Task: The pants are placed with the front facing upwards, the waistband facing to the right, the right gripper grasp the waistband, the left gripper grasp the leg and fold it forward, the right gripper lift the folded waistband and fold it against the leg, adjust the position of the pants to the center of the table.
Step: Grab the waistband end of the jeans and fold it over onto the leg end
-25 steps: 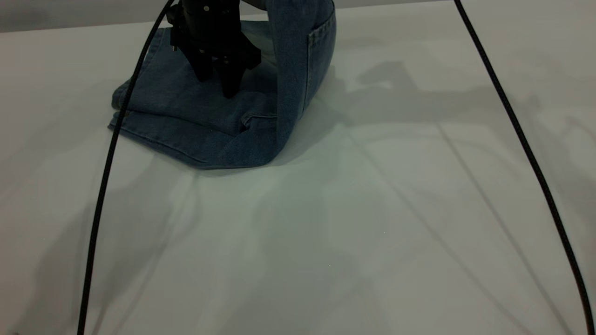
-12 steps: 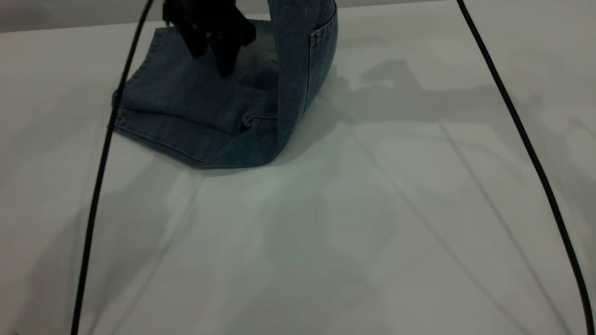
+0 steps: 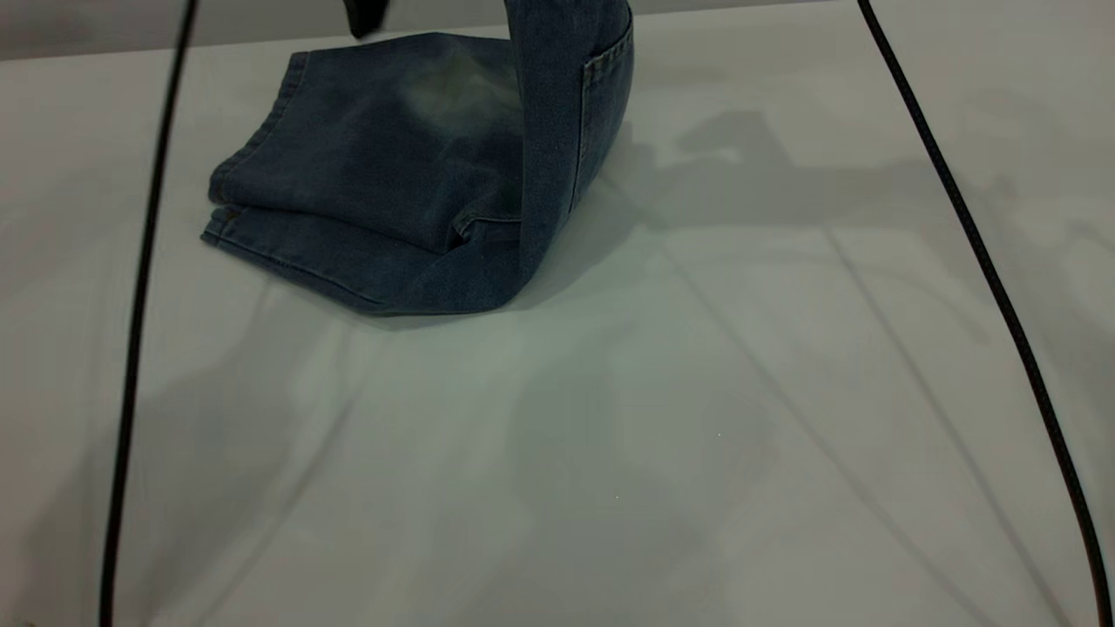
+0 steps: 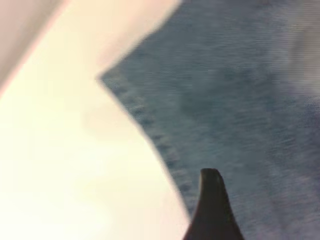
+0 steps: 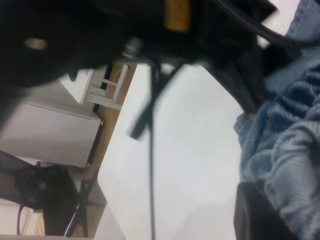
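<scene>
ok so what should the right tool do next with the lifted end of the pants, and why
Probably carry the waistband end toward the leg hems and lay it down. The pants lie folded flat on the table, with that end standing upright at their right edge. In its wrist view, the right tool is against bunched denim.

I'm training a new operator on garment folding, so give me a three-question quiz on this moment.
1. True or false: the pants lie fully flat on the table.
2. The back pocket is on: A) the raised part, B) the flat part.
3. Which end effector holds the waistband up?
Key: 1 false; 2 A; 3 the right end effector, while the left end effector hangs above the folded legs.
</scene>
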`<action>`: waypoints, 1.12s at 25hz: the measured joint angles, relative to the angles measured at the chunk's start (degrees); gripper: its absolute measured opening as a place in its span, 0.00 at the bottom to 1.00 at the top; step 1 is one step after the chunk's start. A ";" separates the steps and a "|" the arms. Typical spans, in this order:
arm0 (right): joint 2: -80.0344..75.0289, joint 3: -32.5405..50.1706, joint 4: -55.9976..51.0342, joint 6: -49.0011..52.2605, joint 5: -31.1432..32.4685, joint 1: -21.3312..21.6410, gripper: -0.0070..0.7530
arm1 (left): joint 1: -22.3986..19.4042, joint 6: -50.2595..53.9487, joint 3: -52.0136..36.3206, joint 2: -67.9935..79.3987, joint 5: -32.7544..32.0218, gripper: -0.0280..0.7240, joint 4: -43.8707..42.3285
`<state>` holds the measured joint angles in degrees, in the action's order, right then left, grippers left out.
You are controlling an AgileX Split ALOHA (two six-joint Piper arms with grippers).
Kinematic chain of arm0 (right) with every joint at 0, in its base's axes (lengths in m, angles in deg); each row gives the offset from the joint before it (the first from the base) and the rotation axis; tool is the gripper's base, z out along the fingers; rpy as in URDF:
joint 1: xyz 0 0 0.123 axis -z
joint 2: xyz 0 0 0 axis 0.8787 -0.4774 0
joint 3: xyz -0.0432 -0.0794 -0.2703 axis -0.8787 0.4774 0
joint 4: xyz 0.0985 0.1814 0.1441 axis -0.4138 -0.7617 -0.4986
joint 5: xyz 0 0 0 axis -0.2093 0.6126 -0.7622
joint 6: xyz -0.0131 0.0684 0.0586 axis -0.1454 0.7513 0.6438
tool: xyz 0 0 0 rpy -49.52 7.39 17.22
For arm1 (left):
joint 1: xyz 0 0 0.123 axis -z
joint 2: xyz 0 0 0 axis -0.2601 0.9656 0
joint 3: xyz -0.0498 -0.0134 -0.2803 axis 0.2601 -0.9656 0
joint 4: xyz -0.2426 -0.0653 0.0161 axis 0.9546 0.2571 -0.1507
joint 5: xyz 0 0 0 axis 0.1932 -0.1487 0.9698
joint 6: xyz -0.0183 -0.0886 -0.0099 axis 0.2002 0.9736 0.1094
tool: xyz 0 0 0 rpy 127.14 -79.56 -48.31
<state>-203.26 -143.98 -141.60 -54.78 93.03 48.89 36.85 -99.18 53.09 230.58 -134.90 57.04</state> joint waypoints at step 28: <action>0.00 -0.67 0.84 0.01 -7.02 -5.52 0.15 | 0.05 8.76 0.05 -33.26 0.56 0.65 -3.29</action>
<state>-203.26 -144.65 -140.76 -54.77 86.01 43.36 36.91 -90.42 53.14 197.32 -134.34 53.75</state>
